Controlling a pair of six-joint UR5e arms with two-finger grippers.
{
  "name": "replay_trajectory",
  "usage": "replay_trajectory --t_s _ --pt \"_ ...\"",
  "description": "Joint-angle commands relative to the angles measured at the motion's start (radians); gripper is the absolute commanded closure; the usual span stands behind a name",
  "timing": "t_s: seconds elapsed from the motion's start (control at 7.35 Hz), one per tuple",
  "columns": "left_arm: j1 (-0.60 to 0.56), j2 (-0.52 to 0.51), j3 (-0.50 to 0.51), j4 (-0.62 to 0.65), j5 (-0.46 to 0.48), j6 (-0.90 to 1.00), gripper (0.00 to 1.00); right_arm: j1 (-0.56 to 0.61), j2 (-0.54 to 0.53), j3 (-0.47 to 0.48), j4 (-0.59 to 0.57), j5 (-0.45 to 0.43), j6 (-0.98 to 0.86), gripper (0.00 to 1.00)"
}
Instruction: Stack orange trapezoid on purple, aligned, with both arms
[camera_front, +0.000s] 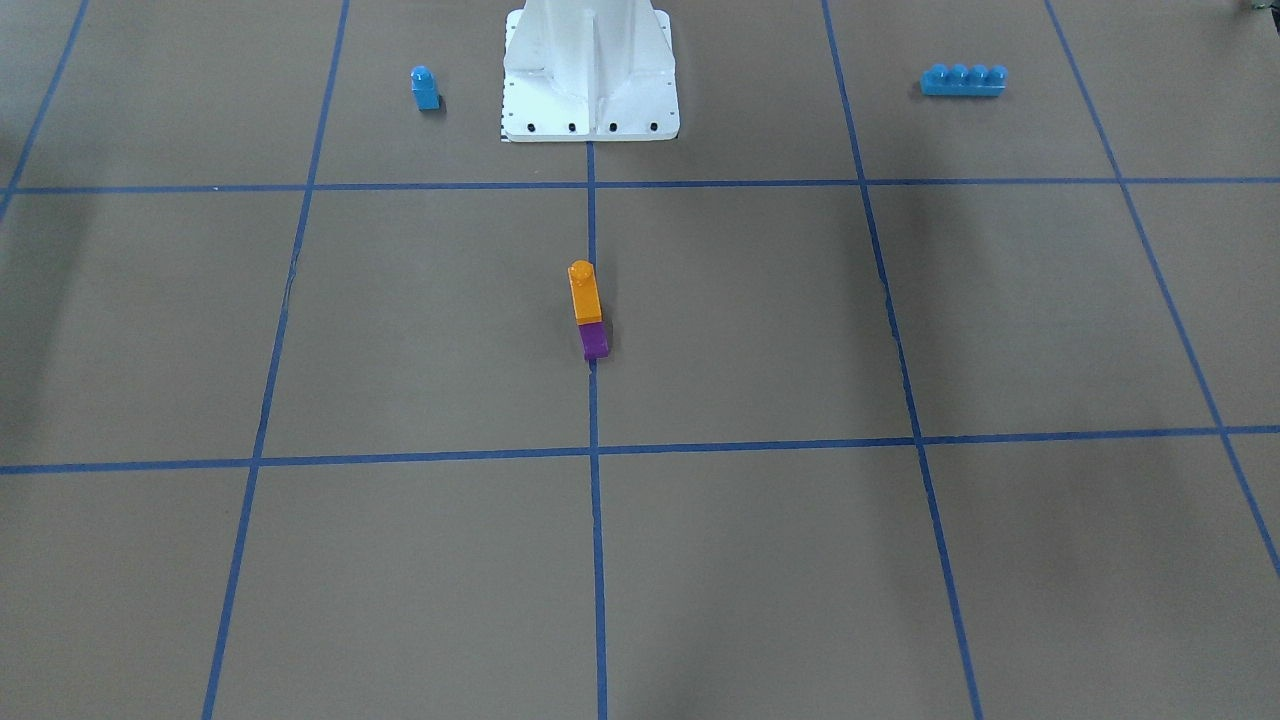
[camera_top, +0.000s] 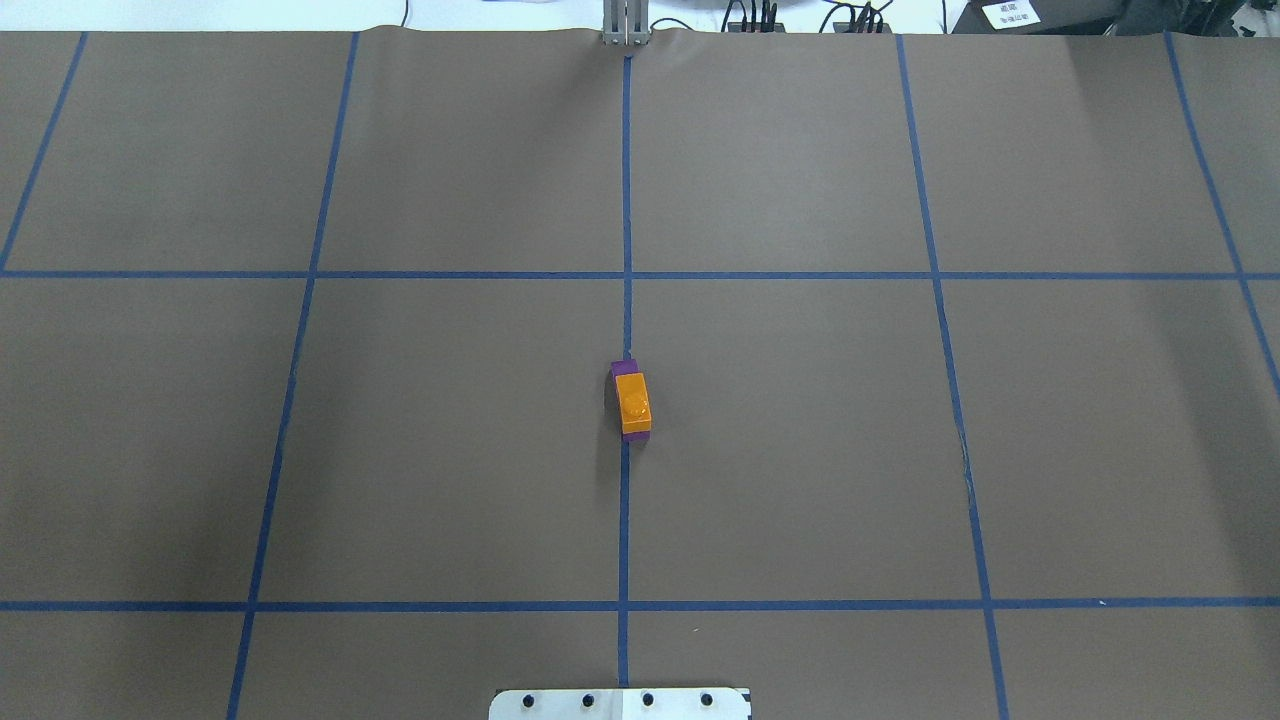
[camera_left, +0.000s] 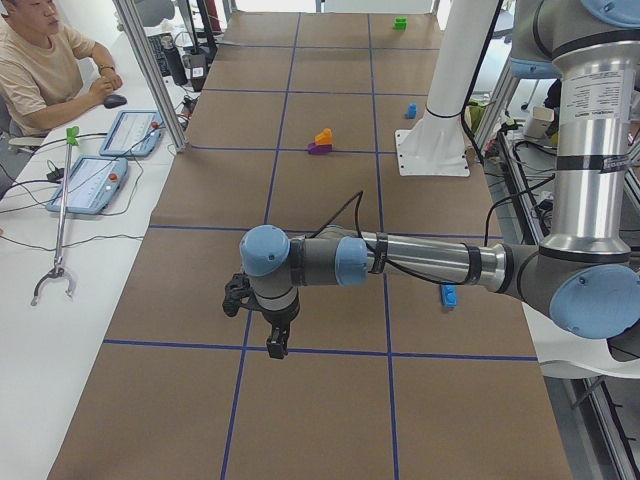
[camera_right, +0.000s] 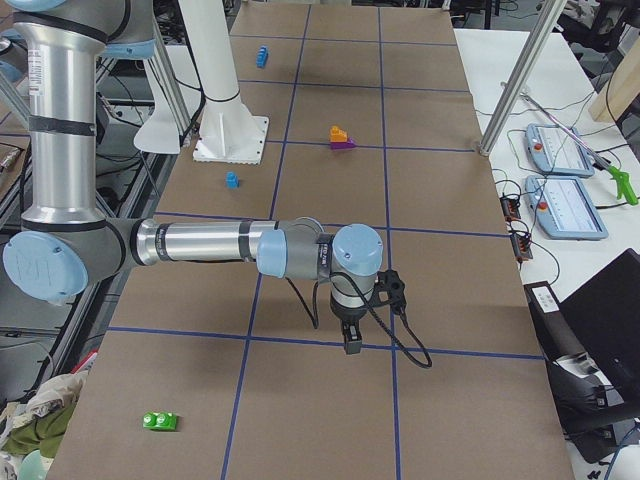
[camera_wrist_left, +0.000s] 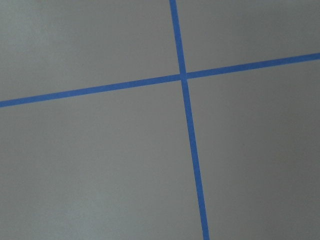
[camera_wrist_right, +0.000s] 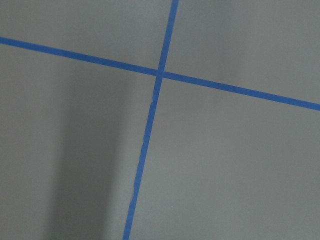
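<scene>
The orange trapezoid (camera_front: 583, 292) sits on top of the purple block (camera_front: 594, 341) at the table's centre, on the middle blue tape line. From overhead the orange (camera_top: 633, 402) covers most of the purple (camera_top: 624, 367), which shows at both ends. No gripper is near them. My left gripper (camera_left: 275, 345) hangs over the table far from the stack, seen only in the exterior left view. My right gripper (camera_right: 350, 345) hangs likewise, seen only in the exterior right view. I cannot tell whether either is open or shut. Both wrist views show only brown table and blue tape.
A small blue single-stud block (camera_front: 425, 88) and a long blue four-stud brick (camera_front: 963, 80) lie either side of the white robot base (camera_front: 590, 90). A green block (camera_right: 160, 421) lies at the table's right end. An operator (camera_left: 40, 70) sits beside the table.
</scene>
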Motion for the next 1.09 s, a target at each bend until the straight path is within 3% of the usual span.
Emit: replay_trajectory --t_s 0.0,0.95 --pt "0.000 0.013 0.017 -0.005 -0.004 0.001 0.00 -0.015 -0.003 0.002 0.000 0.000 0.002 0.00" --pt "0.000 0.003 -0.023 -0.007 -0.005 0.009 0.00 -0.030 -0.010 0.014 0.003 0.001 -0.006 0.00"
